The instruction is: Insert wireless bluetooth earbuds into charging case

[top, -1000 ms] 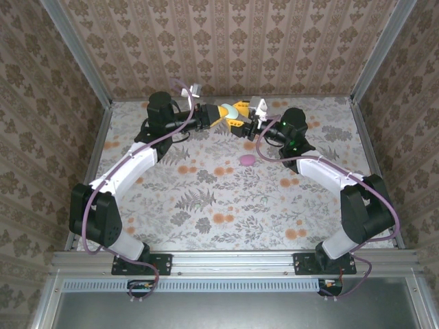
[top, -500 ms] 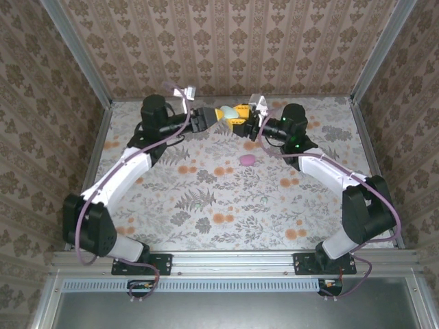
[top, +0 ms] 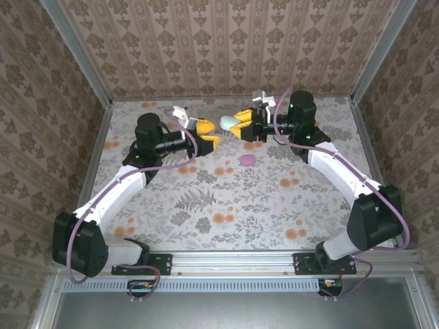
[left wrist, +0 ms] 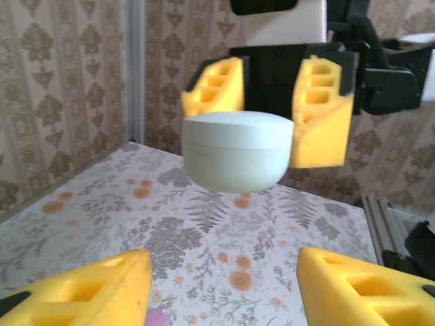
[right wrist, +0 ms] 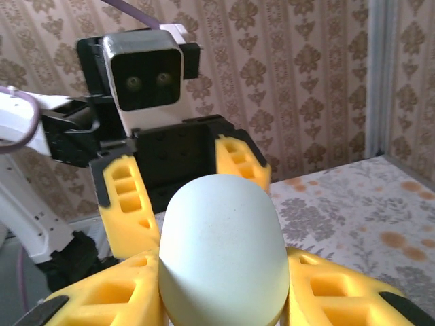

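A mint oval charging case (top: 227, 122) with its lid shut hangs above the far middle of the table, and my right gripper (top: 235, 124) is shut on it. In the right wrist view the case (right wrist: 221, 244) fills the gap between my yellow fingers (right wrist: 109, 292). My left gripper (top: 209, 133) stands open just left of it, with nothing between its fingers. From the left wrist the case (left wrist: 238, 153) floats ahead of my open left gripper (left wrist: 221, 292), pinched by the right arm's fingers (left wrist: 323, 112). The earbuds are out of view.
A pink oval case (top: 247, 160) lies on the floral tabletop (top: 226, 199) in front of the two grippers; its edge (left wrist: 156, 318) peeks in low in the left wrist view. Patterned walls (top: 226, 48) close the back and sides.
My left gripper let go of the mint case, opened and drew back to the left. The right gripper kept the case and shifted slightly toward the front of the table.
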{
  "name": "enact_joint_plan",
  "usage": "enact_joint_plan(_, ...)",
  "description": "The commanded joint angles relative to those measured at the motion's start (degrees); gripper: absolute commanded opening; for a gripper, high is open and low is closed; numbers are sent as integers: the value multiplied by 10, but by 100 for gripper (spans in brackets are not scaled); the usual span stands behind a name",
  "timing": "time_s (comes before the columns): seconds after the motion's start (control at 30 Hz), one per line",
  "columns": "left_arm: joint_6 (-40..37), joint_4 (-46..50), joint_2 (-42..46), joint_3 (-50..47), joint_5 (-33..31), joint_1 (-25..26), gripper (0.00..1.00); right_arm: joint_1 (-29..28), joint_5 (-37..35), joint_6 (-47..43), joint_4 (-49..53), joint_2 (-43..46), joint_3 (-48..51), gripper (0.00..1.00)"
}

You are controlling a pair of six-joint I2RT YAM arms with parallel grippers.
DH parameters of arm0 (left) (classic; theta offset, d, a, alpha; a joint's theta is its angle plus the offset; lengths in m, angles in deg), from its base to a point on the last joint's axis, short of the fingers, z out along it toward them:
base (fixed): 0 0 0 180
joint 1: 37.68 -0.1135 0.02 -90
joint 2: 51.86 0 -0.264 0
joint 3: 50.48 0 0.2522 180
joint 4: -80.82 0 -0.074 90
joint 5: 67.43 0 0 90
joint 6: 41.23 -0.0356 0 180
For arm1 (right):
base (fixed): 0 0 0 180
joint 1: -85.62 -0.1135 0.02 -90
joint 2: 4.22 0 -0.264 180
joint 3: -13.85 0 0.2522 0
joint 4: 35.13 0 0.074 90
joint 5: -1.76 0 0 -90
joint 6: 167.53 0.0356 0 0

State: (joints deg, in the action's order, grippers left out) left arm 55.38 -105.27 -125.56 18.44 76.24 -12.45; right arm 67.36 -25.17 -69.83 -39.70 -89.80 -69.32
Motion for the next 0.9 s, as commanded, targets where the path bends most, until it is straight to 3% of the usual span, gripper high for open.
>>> enact_joint_plan(0.0,-35,-26,-7,29,72,19,60,-1,45,-12,24,15,-15,36)
enact_joint_plan(0.4,3,-35,-25,46,77,31,61,-6,56,-96,42,17,-10,37)
enact_joint_plan(0.63,3,-33,-25,42,58,28,62,-7,38,-106,29,27,3,36)
enact_joint_plan(0.87,14,-44,-24,42,47,29,64,-8,64,-109,36,25,4,36)
